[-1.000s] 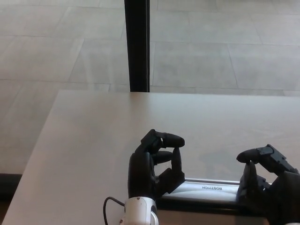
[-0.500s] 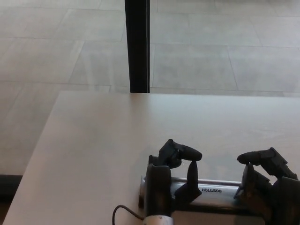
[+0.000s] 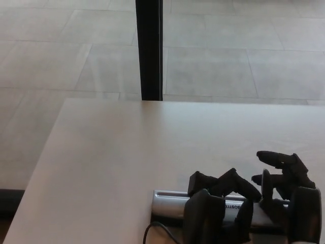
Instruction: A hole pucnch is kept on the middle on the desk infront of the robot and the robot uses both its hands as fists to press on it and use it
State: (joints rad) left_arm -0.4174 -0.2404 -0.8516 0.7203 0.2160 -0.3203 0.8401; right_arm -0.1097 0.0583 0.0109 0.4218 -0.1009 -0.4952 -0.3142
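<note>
A long silver hole punch (image 3: 170, 201) with a black base lies across the near edge of the desk (image 3: 127, 147), its label partly hidden. My left hand (image 3: 218, 211) is over the middle of the punch, fingers curled into a fist and resting on its silver lever. My right hand (image 3: 288, 189) is over the punch's right end, partly open, with its fingers stretched out to the left. Neither hand is closed around anything. The hands hide the right part of the punch.
A black vertical post (image 3: 149, 48) stands behind the desk's far edge, with pale floor tiles (image 3: 61, 56) beyond. The desk's left edge runs diagonally. A thin black cable (image 3: 151, 230) loops by my left wrist at the bottom.
My left hand has moved right and lower, from the punch's left end to its middle, uncovering that end. The right hand has shifted only slightly.
</note>
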